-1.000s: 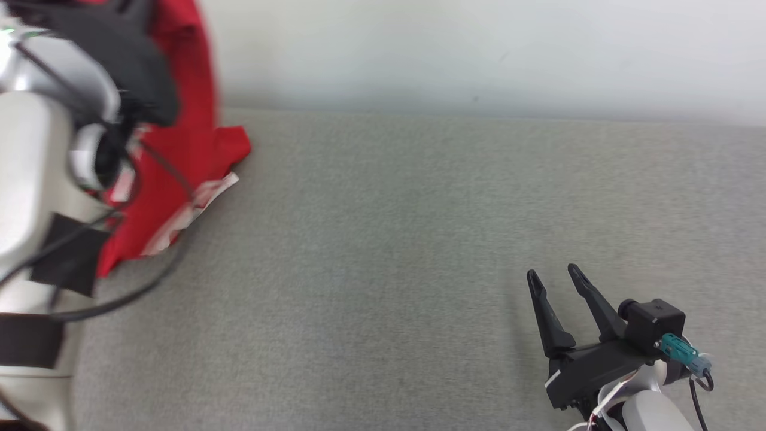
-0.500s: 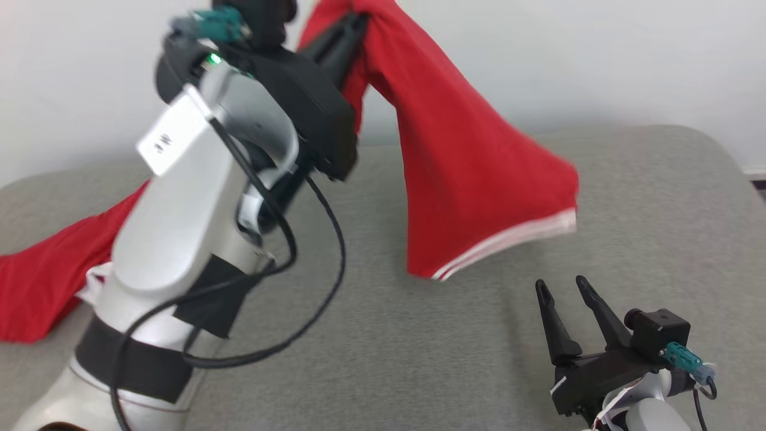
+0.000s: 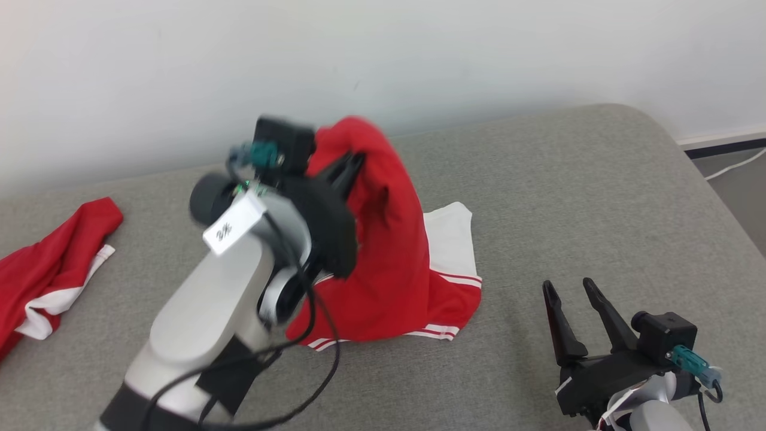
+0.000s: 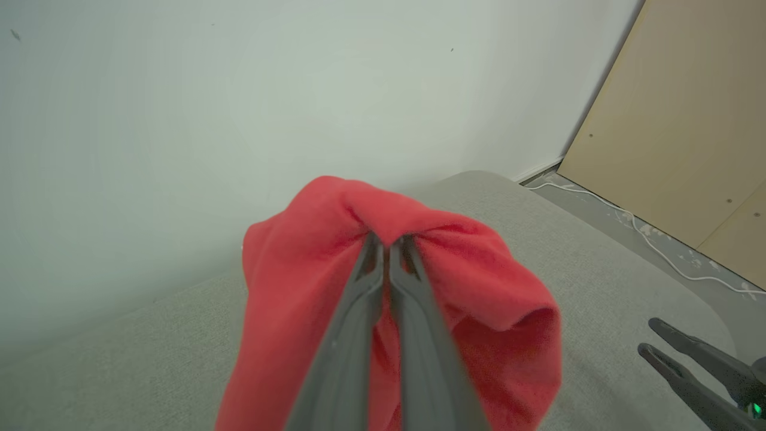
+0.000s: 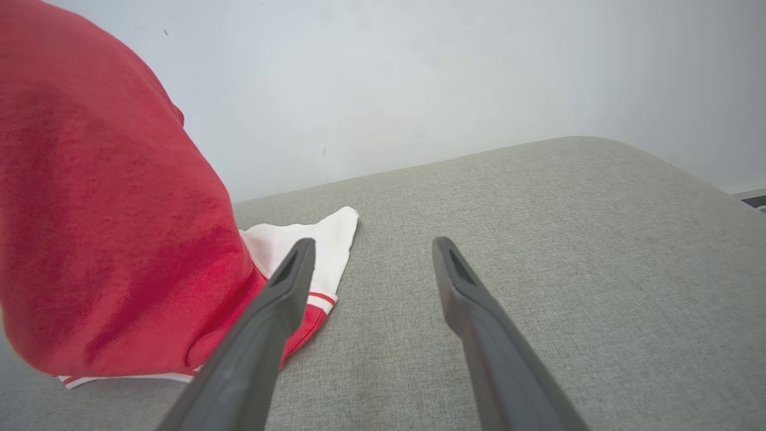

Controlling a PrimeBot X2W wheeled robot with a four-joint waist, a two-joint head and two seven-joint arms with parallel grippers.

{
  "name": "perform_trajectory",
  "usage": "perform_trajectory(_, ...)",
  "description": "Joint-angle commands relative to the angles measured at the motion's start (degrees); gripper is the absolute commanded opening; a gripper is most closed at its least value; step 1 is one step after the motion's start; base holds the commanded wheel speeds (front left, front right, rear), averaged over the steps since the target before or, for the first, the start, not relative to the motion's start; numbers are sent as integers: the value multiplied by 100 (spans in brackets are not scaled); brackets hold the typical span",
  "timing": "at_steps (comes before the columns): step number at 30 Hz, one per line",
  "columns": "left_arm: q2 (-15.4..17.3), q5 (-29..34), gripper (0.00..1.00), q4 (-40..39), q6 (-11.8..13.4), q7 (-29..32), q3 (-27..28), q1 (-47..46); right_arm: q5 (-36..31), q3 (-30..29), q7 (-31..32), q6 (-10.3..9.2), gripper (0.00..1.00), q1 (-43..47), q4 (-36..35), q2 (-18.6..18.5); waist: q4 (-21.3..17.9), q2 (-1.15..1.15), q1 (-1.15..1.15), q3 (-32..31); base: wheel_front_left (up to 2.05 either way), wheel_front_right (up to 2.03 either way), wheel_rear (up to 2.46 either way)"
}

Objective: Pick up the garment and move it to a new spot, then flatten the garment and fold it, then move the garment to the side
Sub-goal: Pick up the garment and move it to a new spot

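A pale wall [image 3: 479, 48] runs behind a wide grey padded surface [image 3: 568, 197] with a rounded far-right corner. A light wooden panel [image 4: 688, 120] leans beyond that corner in the left wrist view.

The garment [image 3: 389, 269], red with white panels and red-and-white striped edging, is near the middle of the surface. Its top is lifted into a peak, while its lower edge and a white flap lie spread on the grey cloth. The silver left arm [image 3: 203, 317], wrapped with black bands and trailing a black cable, reaches up to that peak from the lower left.

A second red-and-white cloth [image 3: 48, 263] lies crumpled at the surface's left edge, well apart from the garment.

The left pincer [image 4: 386, 242] has its fingers pressed together on a bunched fold at the garment's top. The right pincer [image 3: 568, 287] hovers low at the lower right, fingers spread wide, gripping nothing, just beside the garment's white flap.

A thin white cord [image 4: 658, 251] lies on the floor by the panel.
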Motion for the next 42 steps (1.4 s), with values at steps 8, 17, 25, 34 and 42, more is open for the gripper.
perform_trajectory(8, 530, 64, 0, -326, 320, -63, -40, 1023, -29, -182, 8, -2, 100, 36, -27, -23, 511, 0, 0, 40, 0, 0, 0)
perform_trajectory(17, 1084, 2, 0, -972, 580, 211, -53, 1833, -35, -186, 55, -2, 100, 64, -59, -24, 949, 0, 0, 3, 0, 0, 0)
perform_trajectory(25, 1530, 172, 100, -898, 651, 521, -214, 2138, 14, -148, 48, -2, 100, 26, -35, -24, 990, 0, 0, 11, 0, 0, 0)
perform_trajectory(34, 1750, -19, 100, -863, 836, 733, -37, 2266, 52, -175, 4, -2, 100, 1, 23, -23, 978, 0, 0, 60, 0, 0, 0)
perform_trajectory(42, 1991, -250, 100, -1056, 1015, 865, 306, 2094, 63, -159, -9, -2, 100, -21, 70, -24, 983, 0, 0, 50, 0, 0, 0)
